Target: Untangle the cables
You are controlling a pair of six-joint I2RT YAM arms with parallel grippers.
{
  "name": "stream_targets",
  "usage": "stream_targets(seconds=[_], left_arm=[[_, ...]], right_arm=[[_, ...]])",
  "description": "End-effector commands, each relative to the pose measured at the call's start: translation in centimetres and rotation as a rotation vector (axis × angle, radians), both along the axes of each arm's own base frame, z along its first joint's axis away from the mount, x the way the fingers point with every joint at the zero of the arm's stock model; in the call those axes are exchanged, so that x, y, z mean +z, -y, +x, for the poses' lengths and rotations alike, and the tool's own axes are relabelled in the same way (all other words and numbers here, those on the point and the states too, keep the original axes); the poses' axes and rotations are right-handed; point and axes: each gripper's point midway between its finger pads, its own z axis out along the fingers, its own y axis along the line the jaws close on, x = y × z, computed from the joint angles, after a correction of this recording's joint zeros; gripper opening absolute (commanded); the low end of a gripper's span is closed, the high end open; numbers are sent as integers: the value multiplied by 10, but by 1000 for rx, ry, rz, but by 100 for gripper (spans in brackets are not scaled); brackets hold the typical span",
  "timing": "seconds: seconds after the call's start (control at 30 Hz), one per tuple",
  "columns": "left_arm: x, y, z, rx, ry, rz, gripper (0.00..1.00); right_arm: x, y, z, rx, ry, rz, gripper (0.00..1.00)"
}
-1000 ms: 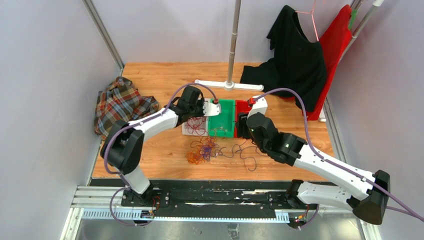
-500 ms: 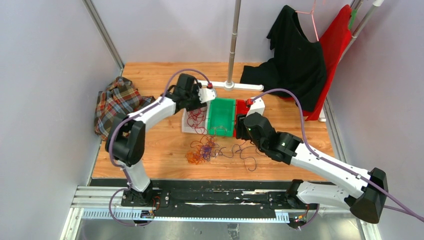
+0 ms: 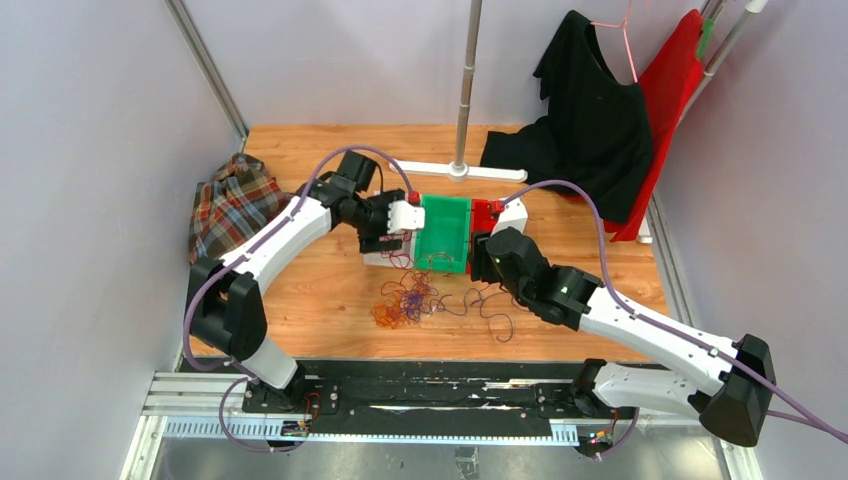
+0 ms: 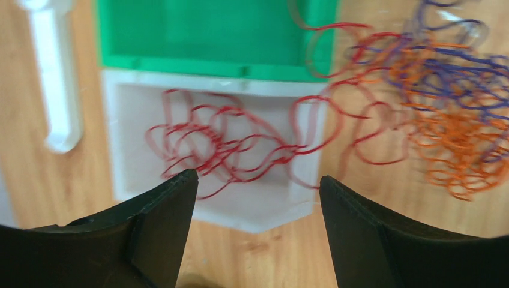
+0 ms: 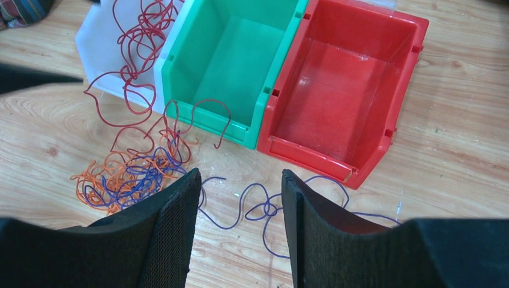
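The tangled clump of thin red, orange and purple cables (image 3: 405,298) lies on the wooden table (image 3: 300,300), with red strands trailing into the white plastic bin (image 4: 135,108). The left gripper (image 4: 257,198) is spread wide and holds nothing. Red loops sit at its 12 o'clock and the orange-purple mass at 2 o'clock. The right gripper (image 5: 240,198), parted and empty, has the clump at 9 o'clock.

- In the top view the white bin (image 3: 374,258) is largely covered by the left arm (image 3: 360,210), the red bin (image 3: 483,216) partly by the right arm (image 3: 520,265).
- Single strands of the cables (image 3: 408,298) are too fine there to be followed.
- In the left wrist view the cables are blurred and the green bin (image 4: 210,30) is cut off at the top.
- Behind the right jaws, purple strands are hidden.
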Motion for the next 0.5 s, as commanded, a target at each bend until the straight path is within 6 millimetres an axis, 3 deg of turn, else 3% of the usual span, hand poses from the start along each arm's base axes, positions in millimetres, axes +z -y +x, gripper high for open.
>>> stream_targets(seconds=[0.0,0.3,0.37,0.47], left_arm=[[-29,12,-51,-194,-125,35,79],[-48,38,-44,-222,-92,8,73],[-51,41,-34,-181,-66,-1,64],[-47,43,-14,-80,-13,-28,40]], right_arm=[[-1,8,4,-39,0,25,52],[-7,9,5,-64,-17,41,48],[-8,9,6,-71,-19,45,46],[-11,9,6,-75,-23,48,40]])
